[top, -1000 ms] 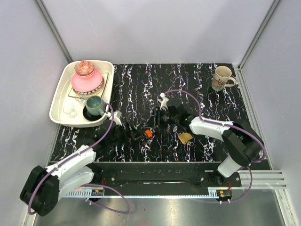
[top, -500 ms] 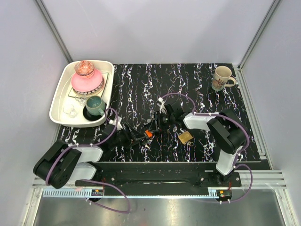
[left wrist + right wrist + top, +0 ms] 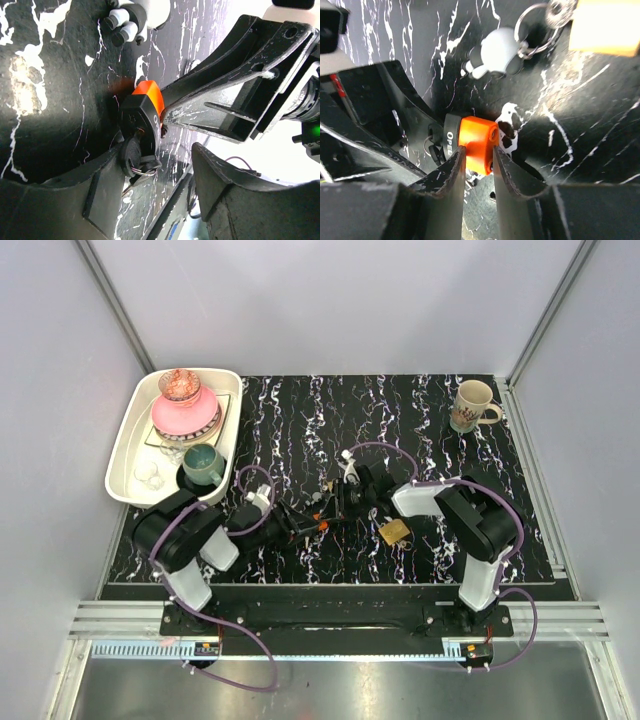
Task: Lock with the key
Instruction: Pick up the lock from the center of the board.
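A small lock with an orange body (image 3: 477,137) and a black end (image 3: 142,117) hangs just above the black mat near the middle (image 3: 322,527). My right gripper (image 3: 479,155) is shut on the orange body, one finger on each side. The key (image 3: 132,150), black-headed and on a wire ring with another key, sticks into the lock's black end. My left gripper (image 3: 160,160) is open around it from the left. One of its fingers (image 3: 107,175) touches the key's head and the other stands well apart. My right gripper's fingers (image 3: 215,80) reach in from the far side.
A brass padlock (image 3: 393,532) lies on the mat just right of the grippers, with a white figure keychain (image 3: 495,50) beside it. At the back left, a white tray (image 3: 125,455) holds a pink bowl (image 3: 183,415) and a green cup (image 3: 203,465). A mug (image 3: 472,405) stands at the back right.
My left arm has folded in toward its base while its gripper stayed at the lock and narrowed around the key. My right gripper has tightened on the orange body.
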Robot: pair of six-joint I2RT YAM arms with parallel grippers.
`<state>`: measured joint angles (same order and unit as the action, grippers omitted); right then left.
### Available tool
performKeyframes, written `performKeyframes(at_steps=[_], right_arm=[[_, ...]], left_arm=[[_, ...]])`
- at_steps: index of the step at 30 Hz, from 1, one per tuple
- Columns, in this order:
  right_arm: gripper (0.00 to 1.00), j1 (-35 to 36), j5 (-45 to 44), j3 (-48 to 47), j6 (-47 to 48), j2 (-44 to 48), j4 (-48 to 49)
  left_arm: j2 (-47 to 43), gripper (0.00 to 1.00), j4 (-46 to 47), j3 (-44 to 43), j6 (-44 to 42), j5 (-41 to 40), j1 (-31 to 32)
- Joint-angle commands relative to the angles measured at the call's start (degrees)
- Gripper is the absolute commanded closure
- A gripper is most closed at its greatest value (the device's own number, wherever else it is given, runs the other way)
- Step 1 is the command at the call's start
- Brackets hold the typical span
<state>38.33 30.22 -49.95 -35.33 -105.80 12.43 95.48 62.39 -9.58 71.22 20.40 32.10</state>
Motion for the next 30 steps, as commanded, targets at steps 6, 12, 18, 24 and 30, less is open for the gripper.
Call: performKeyframes(at_steps=[6,12,18,24,30], right_arm=[[0.71,0.3,4.0,3.5,-3.4,-1.1,7.7],[0.81,0.3,8.5,4.8,-3.9,0.2,12.4],[0.91,0.3,12.1,6.5,-4.8,2.6,16.2],[0.93,0.4,14.4,8.8,-5.6,4.5,18.5],[0.93,0.4,14.0,9.9,-5.0,4.6,18.7]], left_arm=[[13.3,0.48,20.1,2.9,2.2,-4.8,2.3],[10.3,0.5,17.2,2.4,-1.5,-5.5,2.3],[5.8,0.55,12.9,2.6,-4.0,-7.0,2.3],[3.6,0.57,11.3,1.9,-7.0,-6.3,2.3],[5.1,0.8,14.5,-0.1,-9.0,-1.8,2.7]])
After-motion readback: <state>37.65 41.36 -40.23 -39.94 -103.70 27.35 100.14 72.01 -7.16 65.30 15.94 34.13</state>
